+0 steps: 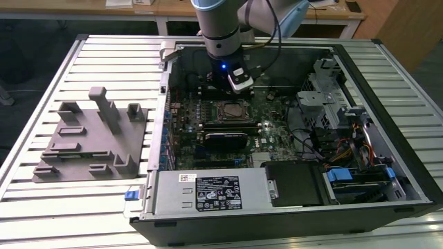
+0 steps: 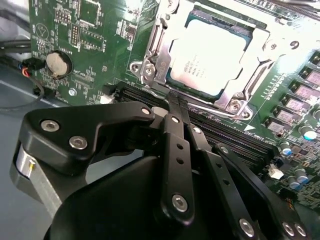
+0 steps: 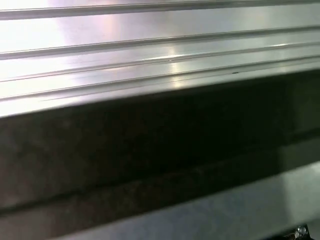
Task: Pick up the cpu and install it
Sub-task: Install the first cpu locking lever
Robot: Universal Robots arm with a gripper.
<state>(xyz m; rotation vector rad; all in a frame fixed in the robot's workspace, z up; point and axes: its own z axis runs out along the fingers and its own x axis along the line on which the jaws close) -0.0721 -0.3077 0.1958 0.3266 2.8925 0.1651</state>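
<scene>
Flat square silvery cpu [image 2: 210,52] seated in metal-framed socket [image 2: 156,60]; black gripper [image 2: 178,102] fingers pressed together, empty, just beside socket.

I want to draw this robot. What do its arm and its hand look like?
The arm is a thick grey tube with a pale blue cap and a black cable beside it. Near its wrist sit a white block and a small blue light. The gripper is matte black, with flat bar fingers and shiny round screws.
</scene>
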